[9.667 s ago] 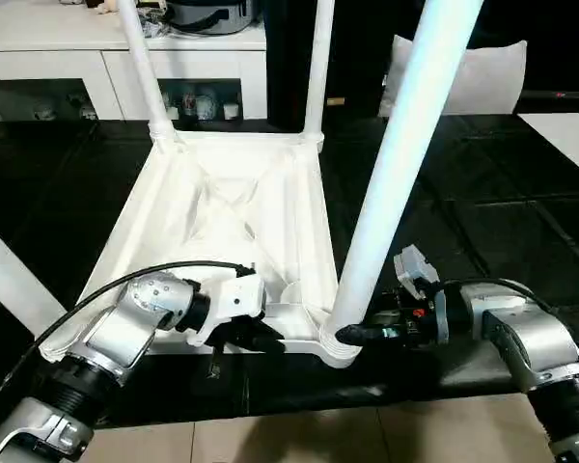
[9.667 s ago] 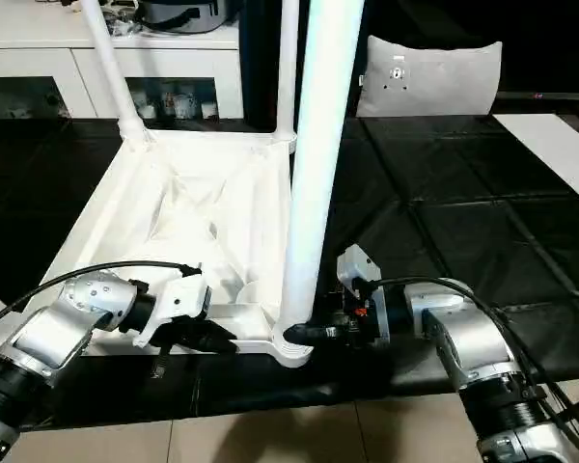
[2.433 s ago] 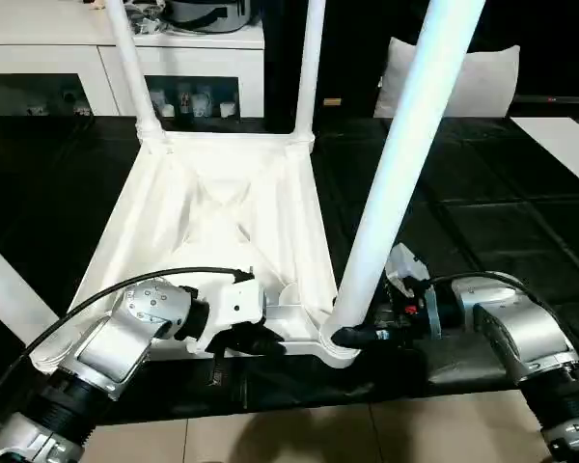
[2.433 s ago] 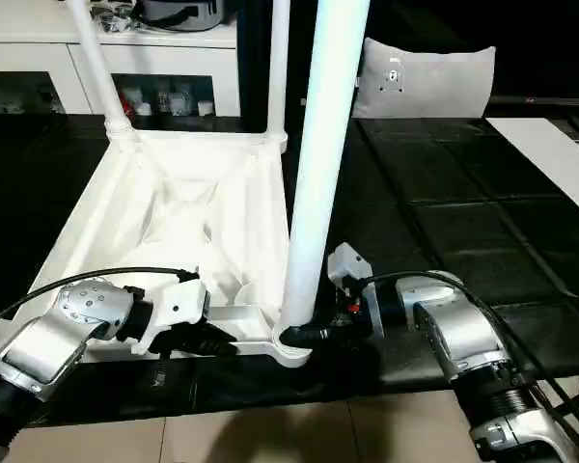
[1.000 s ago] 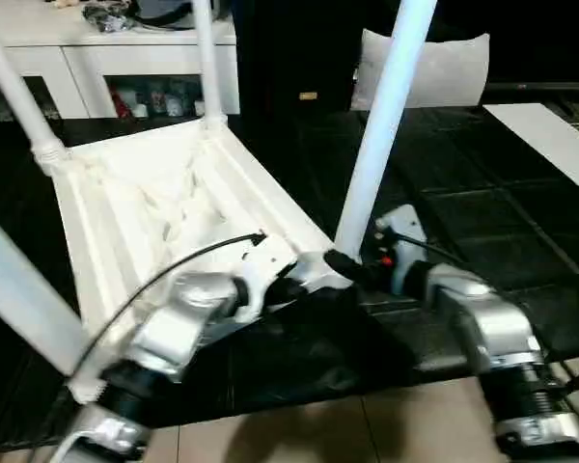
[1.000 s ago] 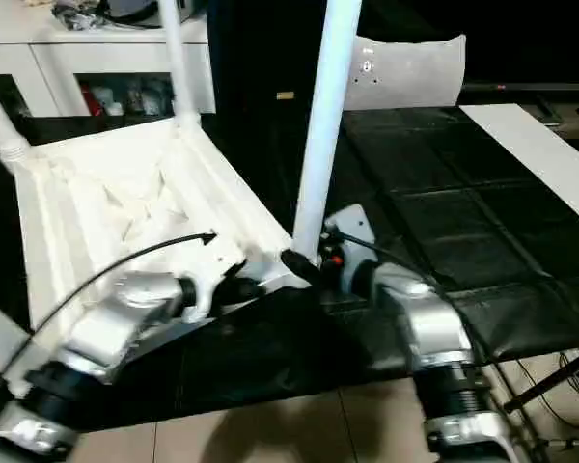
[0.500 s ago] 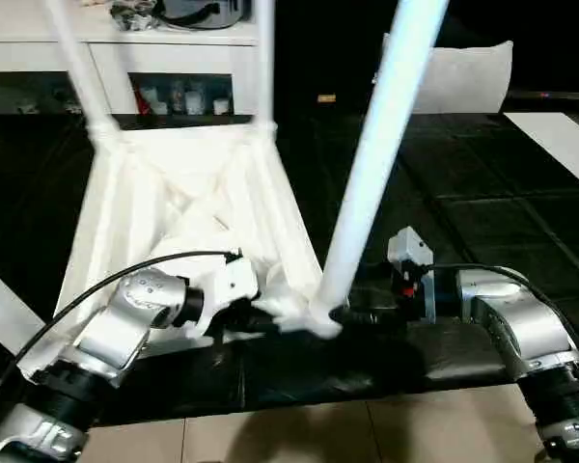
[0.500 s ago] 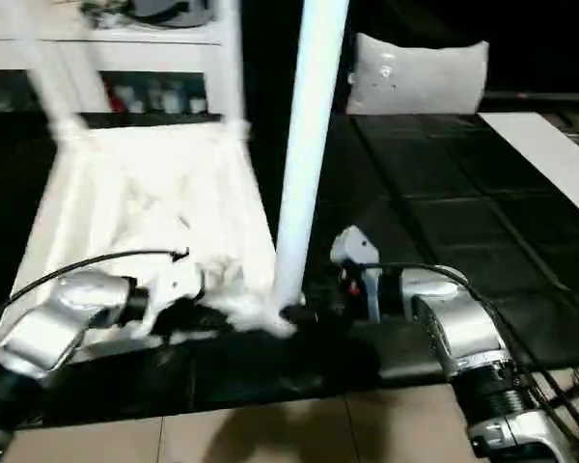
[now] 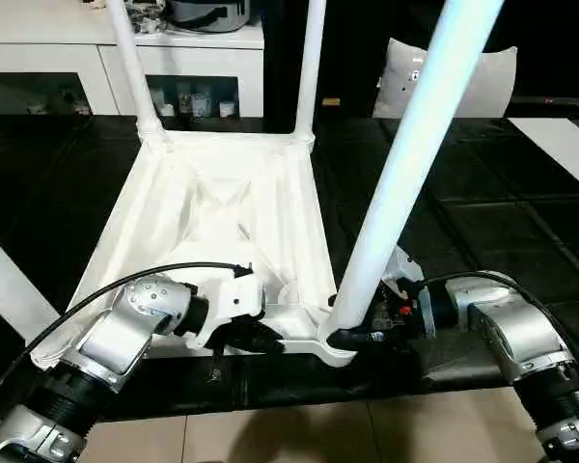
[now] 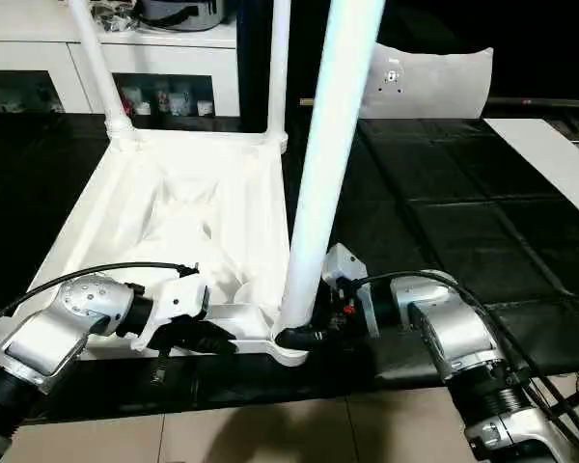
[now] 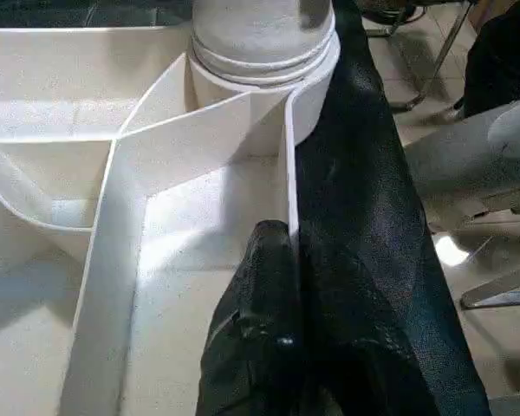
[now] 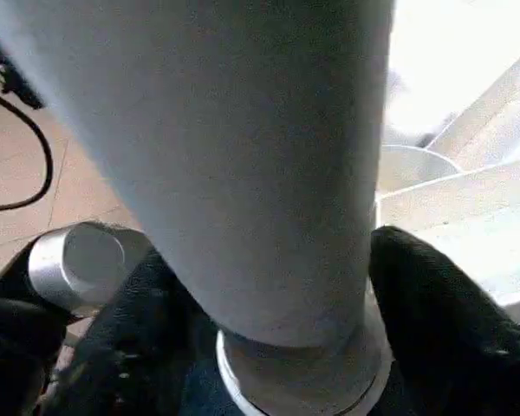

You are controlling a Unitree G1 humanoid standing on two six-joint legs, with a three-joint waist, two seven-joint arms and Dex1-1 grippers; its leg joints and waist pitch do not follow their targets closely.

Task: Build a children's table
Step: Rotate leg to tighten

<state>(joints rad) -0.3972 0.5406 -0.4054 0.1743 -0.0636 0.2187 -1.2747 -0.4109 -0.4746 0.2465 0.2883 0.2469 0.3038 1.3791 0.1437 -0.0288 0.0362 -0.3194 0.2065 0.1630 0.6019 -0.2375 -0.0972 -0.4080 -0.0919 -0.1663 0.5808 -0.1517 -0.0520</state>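
Four legs stand up from the children's table (image 9: 222,207), which lies upside down on a black mat (image 9: 463,222), ribbed underside facing up. Using the table top as landmark: two far legs (image 9: 309,68) rise from its far corner sockets, one near-right leg (image 9: 405,164) rises big and close from the near-right corner socket (image 9: 333,342), and a fourth leg (image 9: 5,280) pokes out at the near-left corner, cut by the frame edge.

Left hand (image 9: 256,333) sits at the near edge of the table top, just left of the near-right socket. Its fingers (image 11: 264,295) are clenched tight on the thin rim wall of the top, as seen in the left wrist view: black fingers pinched together over the white wall, the socket collar just beyond. A black cable (image 9: 145,280) loops over the left forearm.

Right hand (image 10: 304,338) is at the base of the near-right leg, right beside the socket. In the right wrist view its two black fingers (image 12: 442,329) stand either side of the leg, one each side of the tube just above the collar. Fingers look to be touching the tube, so grasping the leg's base, though how firm the grip is I cannot tell.

Beyond the far edge of the table top: a white cabinet (image 9: 96,58) with shelves and small items. Beyond the far-right corner: a white cushion (image 10: 429,82) on the dark floor. A pale floor strip (image 9: 299,434) runs along the mat's near edge, below the table top.
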